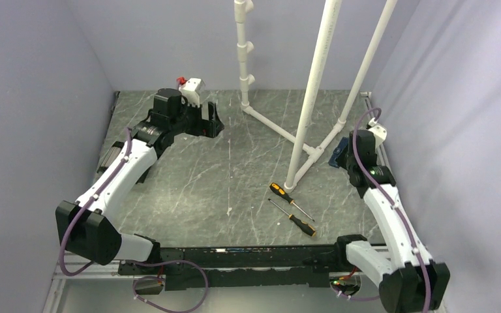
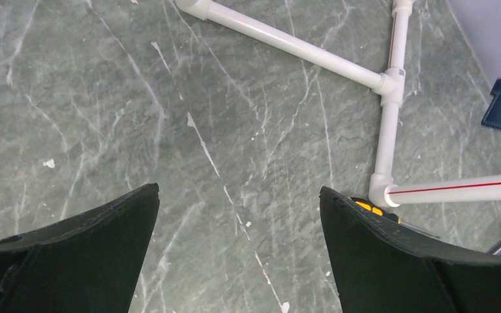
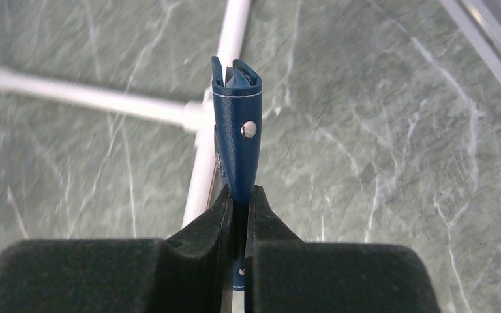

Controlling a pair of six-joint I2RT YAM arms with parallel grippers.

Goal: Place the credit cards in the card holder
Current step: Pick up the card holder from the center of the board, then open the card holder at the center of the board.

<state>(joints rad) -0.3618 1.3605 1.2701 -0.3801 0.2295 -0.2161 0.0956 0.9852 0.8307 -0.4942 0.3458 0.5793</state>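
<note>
Though half-hidden overhead, the card holder [image 3: 235, 127] is pinched by the right hand [image 3: 238, 199].

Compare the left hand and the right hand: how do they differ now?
The left hand is open, fingers wide apart; the right hand is shut. The left hand holds nothing; the right hand pinches the navy card holder by one end. In the top view the left hand is a little left of the table's middle, the right hand near its right edge. Both have black fingers.
</note>
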